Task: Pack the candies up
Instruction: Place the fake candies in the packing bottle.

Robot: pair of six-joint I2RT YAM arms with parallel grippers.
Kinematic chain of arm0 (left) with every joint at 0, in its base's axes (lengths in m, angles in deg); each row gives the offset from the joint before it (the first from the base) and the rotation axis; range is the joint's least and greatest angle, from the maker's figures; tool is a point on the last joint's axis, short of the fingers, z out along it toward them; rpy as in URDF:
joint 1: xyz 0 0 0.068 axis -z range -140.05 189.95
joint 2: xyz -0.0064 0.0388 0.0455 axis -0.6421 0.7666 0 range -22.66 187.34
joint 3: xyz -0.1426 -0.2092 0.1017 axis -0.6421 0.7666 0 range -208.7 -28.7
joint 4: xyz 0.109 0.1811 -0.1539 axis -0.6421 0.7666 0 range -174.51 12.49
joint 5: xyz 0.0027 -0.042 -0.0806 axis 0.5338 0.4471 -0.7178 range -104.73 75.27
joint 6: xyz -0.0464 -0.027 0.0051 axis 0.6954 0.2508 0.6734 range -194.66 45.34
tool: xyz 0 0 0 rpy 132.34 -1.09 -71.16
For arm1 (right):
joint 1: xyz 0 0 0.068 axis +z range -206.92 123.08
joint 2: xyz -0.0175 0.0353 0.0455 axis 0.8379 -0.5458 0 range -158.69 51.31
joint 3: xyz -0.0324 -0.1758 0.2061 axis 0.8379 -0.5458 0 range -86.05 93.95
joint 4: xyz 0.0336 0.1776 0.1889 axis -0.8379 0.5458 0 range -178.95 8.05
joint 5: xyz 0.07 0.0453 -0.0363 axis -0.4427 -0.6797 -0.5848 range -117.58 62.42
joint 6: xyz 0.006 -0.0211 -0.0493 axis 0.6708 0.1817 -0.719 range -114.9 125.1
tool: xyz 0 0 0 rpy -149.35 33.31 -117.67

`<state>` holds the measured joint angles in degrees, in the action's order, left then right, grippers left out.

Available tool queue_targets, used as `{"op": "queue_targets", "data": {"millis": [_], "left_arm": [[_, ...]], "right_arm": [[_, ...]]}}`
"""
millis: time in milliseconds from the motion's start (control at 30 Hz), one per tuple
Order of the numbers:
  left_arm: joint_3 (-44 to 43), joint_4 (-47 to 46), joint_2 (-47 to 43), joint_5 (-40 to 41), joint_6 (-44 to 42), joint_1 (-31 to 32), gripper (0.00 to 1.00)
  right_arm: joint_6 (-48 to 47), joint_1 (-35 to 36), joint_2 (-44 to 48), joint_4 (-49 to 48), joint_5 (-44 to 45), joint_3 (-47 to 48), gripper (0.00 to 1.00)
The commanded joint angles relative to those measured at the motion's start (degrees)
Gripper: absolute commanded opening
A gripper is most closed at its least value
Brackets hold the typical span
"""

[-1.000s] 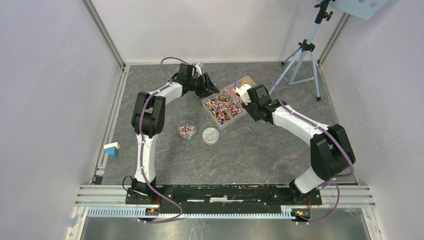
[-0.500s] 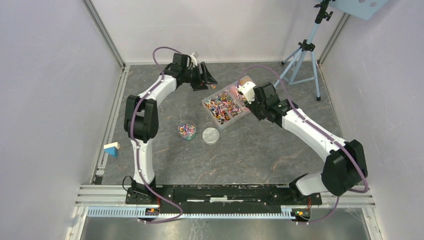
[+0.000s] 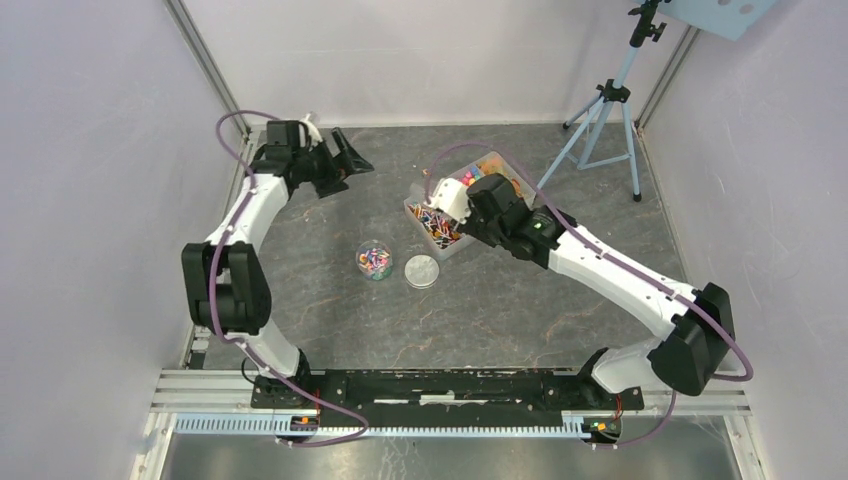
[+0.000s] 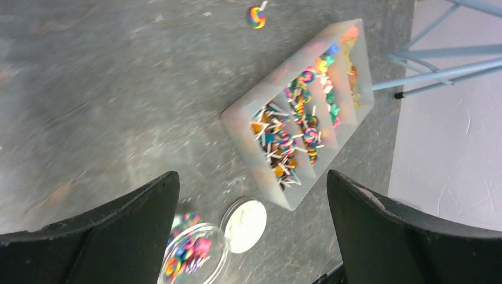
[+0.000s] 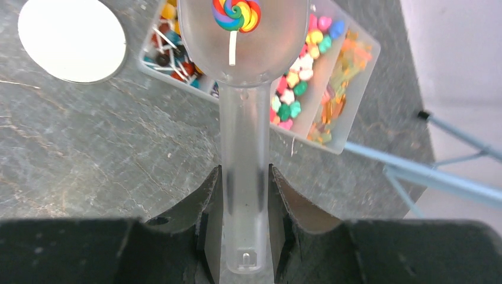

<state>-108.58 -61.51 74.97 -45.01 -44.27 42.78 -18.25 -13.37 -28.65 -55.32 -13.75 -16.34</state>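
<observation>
Spillage is the main risk. The right gripper [image 5: 244,195] has its jaws closed on only the thin handle of a clear scoop [image 5: 278,53]. A single rainbow lollipop [image 5: 237,15] lies loose in the shallow bowl, out beyond those jaws, so a quick swing or a tilt on the way to the jar [image 3: 374,260] would likely roll it off. A stray lollipop [image 4: 256,16] already lies on the table [image 4: 118,89], far ahead of the left jaws. The slick handle could also twist in the grip. The jar's mouth looks small, so a pour aimed slightly off would scatter sweets beside the lid [image 5: 71,38]. The left gripper [image 4: 252,174] hangs with jaws spread wide, holding nothing and well away from the jar, so nothing steadies it. Most candies [image 4: 296,130] sit in the divided tray [image 4: 260,106], under the scoop bowl ahead of the right jaws. They include swirl lollipops on white sticks, small pink, green and blue pieces, and orange ones in the end compartment. A few more show in the jar, low between the left jaws.
</observation>
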Motion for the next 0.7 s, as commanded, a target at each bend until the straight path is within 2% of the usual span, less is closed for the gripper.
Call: {"op": "queue_targets", "data": {"millis": [0, 300, 467, 667], "left_arm": [[6.86, 2.16, -8.09, 0.58, 2.95, -4.92, 1.0], [25.05, 2.48, -23.13, 8.47, 5.29, -5.56, 1.0], [28.14, 5.66, -26.69, 15.99, 3.88, -6.91, 1.0], [30.69, 5.77, -28.41, 15.53, 4.57, -12.09, 1.0]], "right_arm": [[-5.39, 6.04, -2.0, -0.12, 5.0, 6.13, 0.0], [-11.93, 15.17, -8.88, 2.66, 12.21, 11.24, 0.0], [-15.44, 18.77, -12.33, 3.92, 16.14, 12.84, 0.0], [-17.21, 22.01, -16.89, 7.24, 20.06, 16.89, 0.0]]}}
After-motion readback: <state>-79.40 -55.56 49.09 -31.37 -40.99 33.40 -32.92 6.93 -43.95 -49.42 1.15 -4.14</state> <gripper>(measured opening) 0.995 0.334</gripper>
